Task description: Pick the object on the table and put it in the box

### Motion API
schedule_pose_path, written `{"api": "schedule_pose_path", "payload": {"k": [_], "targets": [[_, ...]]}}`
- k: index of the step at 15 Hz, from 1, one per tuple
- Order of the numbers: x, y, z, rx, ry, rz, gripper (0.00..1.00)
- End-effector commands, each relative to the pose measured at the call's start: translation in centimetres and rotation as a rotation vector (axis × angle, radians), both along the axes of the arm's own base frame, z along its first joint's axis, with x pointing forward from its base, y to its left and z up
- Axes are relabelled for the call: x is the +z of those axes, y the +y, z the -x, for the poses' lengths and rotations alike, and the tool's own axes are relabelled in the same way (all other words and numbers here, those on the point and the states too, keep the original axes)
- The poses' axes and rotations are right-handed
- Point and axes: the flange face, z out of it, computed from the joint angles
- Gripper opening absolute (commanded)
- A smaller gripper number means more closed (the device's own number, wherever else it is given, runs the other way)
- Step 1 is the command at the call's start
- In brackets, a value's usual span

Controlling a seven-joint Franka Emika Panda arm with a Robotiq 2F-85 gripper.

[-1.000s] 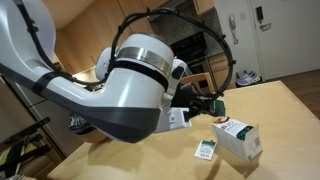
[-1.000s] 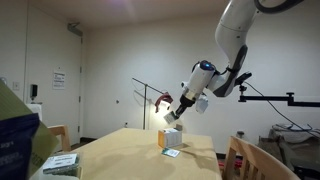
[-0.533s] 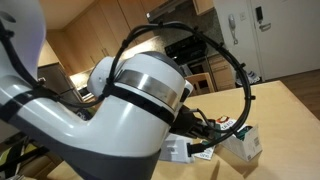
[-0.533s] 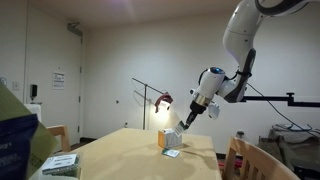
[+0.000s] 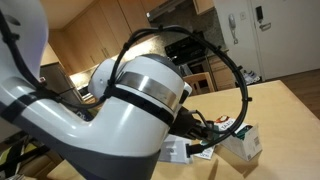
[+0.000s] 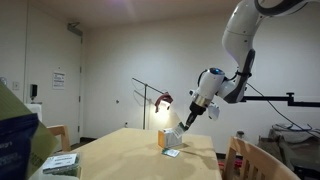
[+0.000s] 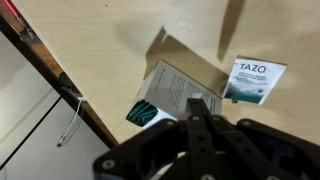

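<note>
Jaws shut tight, w/ dark teal packet (image 5: 214, 130) nipped at tips, seen only in an exterior view; wrist view hides it. They hang over box (image 7: 178, 92), which lies on worktop (image 7: 120, 30), green patch at its left end. Just right of box: white packet (image 7: 255, 80) w/ green print, flat.

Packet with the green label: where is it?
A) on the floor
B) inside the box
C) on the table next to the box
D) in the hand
C: in the wrist view the packet lies flat on the table beside the box, and the shut hand is not on it.
</note>
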Motion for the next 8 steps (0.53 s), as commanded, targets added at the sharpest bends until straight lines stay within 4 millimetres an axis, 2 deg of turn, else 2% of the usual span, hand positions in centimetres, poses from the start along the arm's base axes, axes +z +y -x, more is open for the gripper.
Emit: {"api": "schedule_pose_path", "payload": {"k": [1, 8], "targets": [[-1.8, 0.1, 1.4, 0.003, 0.054, 0.007, 0.00], [-5.1, 0.1, 4.0, 0.029, 0.147, -0.013, 0.00]]}}
